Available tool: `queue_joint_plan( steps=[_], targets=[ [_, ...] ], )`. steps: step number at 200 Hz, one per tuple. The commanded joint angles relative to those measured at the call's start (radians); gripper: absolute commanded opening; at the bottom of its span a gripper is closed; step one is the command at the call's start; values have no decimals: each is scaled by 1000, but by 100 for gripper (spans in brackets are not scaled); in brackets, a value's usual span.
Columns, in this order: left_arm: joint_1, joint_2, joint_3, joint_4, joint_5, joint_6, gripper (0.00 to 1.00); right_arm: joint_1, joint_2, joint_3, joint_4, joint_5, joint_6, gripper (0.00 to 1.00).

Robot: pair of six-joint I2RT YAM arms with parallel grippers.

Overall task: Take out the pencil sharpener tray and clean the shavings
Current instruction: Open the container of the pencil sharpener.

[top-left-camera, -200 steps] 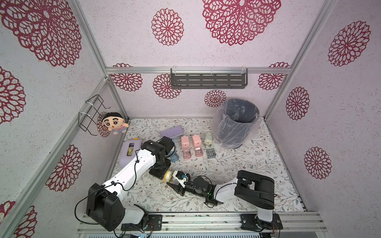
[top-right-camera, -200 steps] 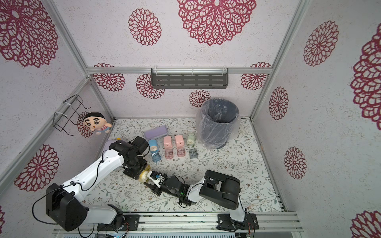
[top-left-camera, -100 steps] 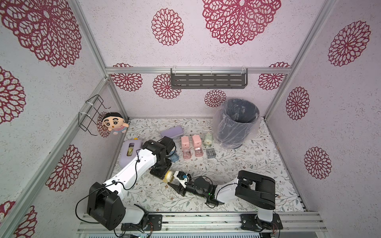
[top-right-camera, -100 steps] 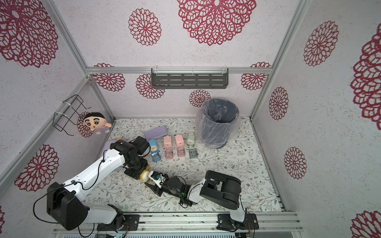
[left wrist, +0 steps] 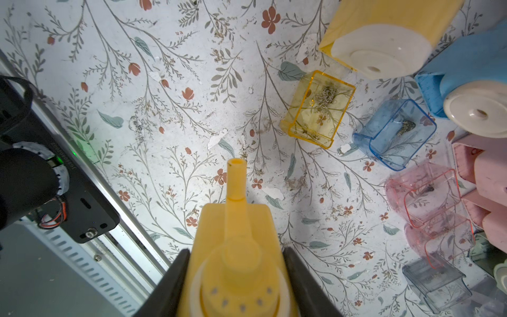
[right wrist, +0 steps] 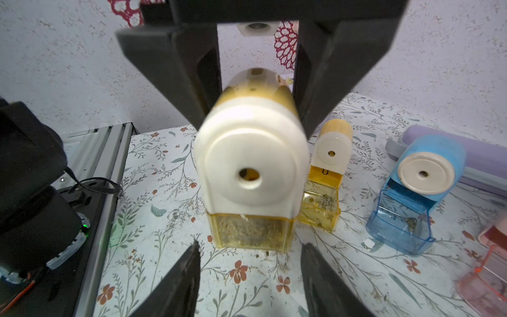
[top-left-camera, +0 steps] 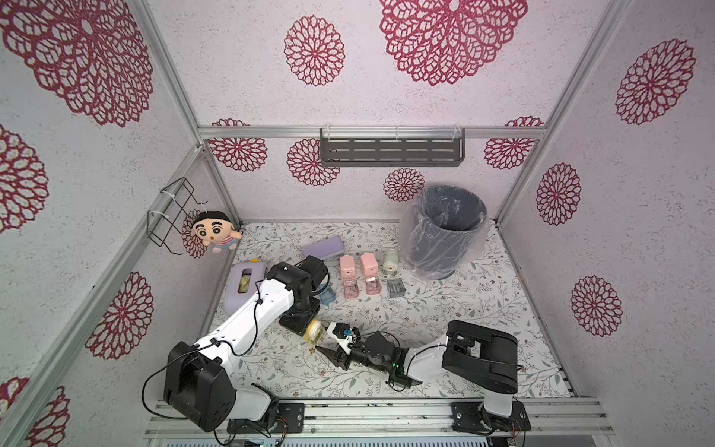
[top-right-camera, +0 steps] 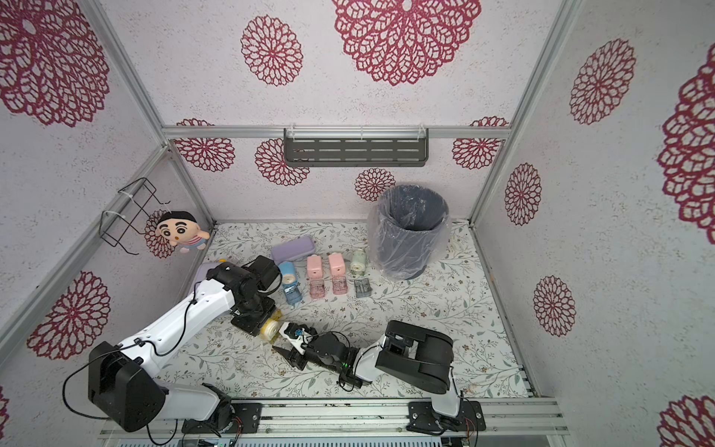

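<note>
Change: since a second ago the right gripper [right wrist: 251,244] has spread its jaws; both arms sit much where they were.
Right side: jaws apart and empty; we see the two tips flanking the front of the tray [right wrist: 248,232].
Left side: the left gripper [left wrist: 236,275] is clamped from above on the yellow pencil sharpener [right wrist: 251,153], one finger on each flank.
Drawer: the tray is yellow, see-through, still seated in that sharpener's base.
Contents: the shavings [right wrist: 241,227] fill the tray, as we read it.
Neighbours: just behind stand a second yellow sharpener [right wrist: 332,145] with its pulled-out yellow tray [right wrist: 319,210], then a blue sharpener [right wrist: 428,167] and blue tray [right wrist: 397,229].
Surface: the floral table [right wrist: 164,175] carries stray crumbs.
Far corner: the lined bin [top-left-camera: 445,232], well apart.
</note>
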Motion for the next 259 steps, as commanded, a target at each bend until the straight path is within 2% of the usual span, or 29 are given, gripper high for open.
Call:
queue_joint_plan(
  steps=[1,42,82,109,197,259],
  targets=[
    [0,3,20,-1,-19,4,26,-7,-32,38,10,2,-3,66],
    [-1,2,19,-2,-18,7,26,-12,-4,76,-8,-11,-1,68],
    [-1,4,18,0,-19,7,26,-16,6,90,-19,-30,4,58],
    [-1,5,18,2,-16,7,26,-18,11,97,-27,-32,4,62],
    [0,6,18,4,-15,5,26,-22,17,89,-32,-34,5,59],
    [-1,7,18,-1,-20,5,26,-25,17,91,-34,-44,0,48]
  ],
)
